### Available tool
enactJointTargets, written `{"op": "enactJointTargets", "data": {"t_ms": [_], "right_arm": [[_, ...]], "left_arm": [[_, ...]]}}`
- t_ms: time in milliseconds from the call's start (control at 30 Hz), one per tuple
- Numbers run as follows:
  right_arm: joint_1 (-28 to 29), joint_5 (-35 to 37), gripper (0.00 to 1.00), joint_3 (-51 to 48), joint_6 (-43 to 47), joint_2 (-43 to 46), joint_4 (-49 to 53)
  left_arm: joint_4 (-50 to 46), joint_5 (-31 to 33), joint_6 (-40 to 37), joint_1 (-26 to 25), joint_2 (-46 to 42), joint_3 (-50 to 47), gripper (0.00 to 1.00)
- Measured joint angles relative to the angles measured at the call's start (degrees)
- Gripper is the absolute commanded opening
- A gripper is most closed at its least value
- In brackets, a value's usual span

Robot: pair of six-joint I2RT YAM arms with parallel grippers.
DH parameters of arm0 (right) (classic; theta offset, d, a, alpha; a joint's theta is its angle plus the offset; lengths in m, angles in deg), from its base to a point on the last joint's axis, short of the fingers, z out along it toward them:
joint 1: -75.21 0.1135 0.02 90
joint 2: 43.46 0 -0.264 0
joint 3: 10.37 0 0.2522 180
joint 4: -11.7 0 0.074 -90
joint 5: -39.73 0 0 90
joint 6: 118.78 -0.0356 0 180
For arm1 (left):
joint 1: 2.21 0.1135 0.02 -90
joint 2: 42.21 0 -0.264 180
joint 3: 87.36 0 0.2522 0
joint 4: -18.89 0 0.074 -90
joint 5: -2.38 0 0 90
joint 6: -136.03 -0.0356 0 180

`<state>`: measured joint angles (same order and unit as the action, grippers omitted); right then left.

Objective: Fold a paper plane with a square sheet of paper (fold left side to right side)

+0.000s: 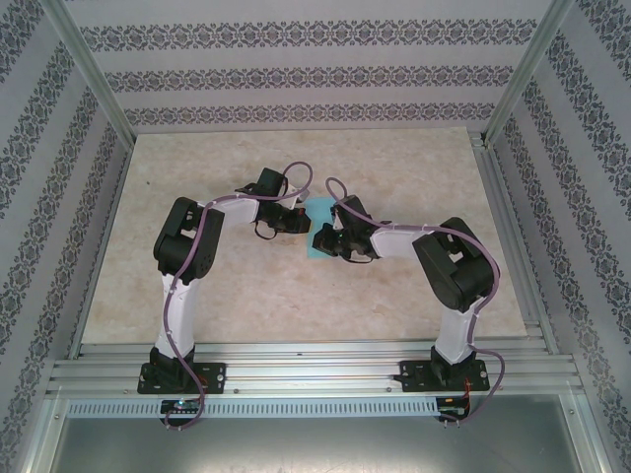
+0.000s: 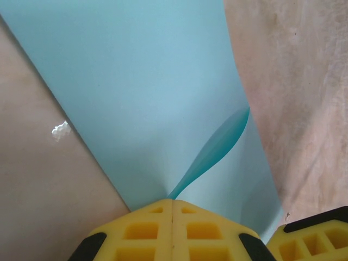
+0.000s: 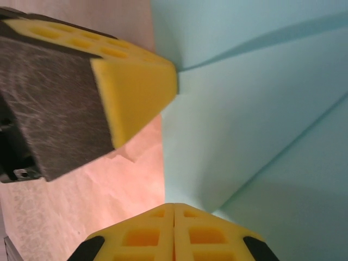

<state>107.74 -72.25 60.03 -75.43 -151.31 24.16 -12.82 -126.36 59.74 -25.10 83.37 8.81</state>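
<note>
Sheet of paper [image 2: 147, 81]: 1, pinched by 1: left gripper [image 2: 173, 203].

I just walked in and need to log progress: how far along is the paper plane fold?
Done: the turquoise sheet lies on the table. In hand: the left fingers are shut on an edge of it, with one layer bowed up mid-fold. Remaining: flattening that fold and every later crease; no pointed dart shape yet.
</note>
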Motion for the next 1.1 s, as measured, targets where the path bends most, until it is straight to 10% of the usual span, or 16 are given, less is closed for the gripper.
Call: {"op": "enactJointTargets", "data": {"t_ms": [1100], "right_arm": [[7.9,3.3,0.08,-3.3,-0.2,-0.7,-3.3]], "left_arm": [[-0.4,0.2,-0.2,-0.1,0.0,0.2,0.02]]}}
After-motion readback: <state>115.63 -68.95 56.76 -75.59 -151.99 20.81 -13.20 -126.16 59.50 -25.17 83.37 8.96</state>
